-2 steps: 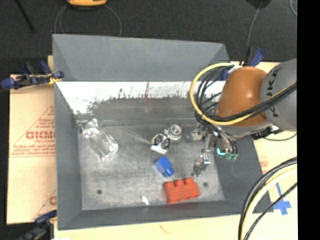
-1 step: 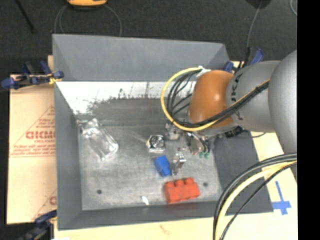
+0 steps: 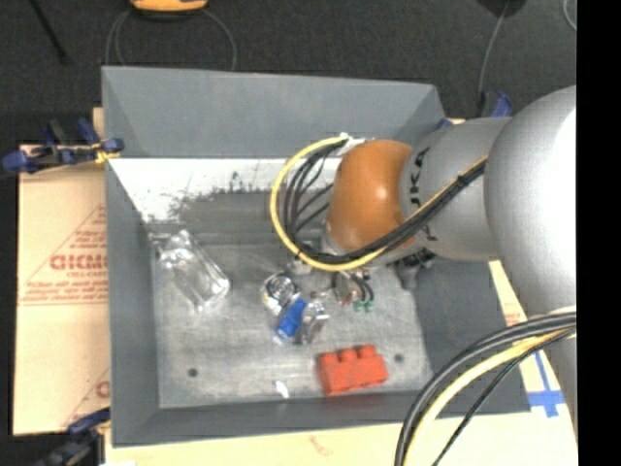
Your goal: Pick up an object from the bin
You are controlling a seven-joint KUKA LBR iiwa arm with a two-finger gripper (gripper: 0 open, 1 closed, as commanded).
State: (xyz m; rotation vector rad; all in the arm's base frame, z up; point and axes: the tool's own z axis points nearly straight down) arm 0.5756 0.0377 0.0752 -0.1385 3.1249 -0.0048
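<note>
My gripper point(image 3: 322, 278) hangs low in the middle of the bin, mostly hidden under the arm's orange cover. Just below and left of it lies a small blue thing point(image 3: 289, 320) with shiny silver parts point(image 3: 277, 289) at its ends, touching or very close to the gripper. A small green bit point(image 3: 364, 305) lies right beside the gripper on its right. A red toy brick with studs point(image 3: 353, 369) rests on the bin floor further toward the front.
A clear plastic piece point(image 3: 194, 272) lies at the left of the bin floor. A tiny white scrap point(image 3: 281, 388) sits near the front wall. The arm and its looping cables cover the bin's right and back parts.
</note>
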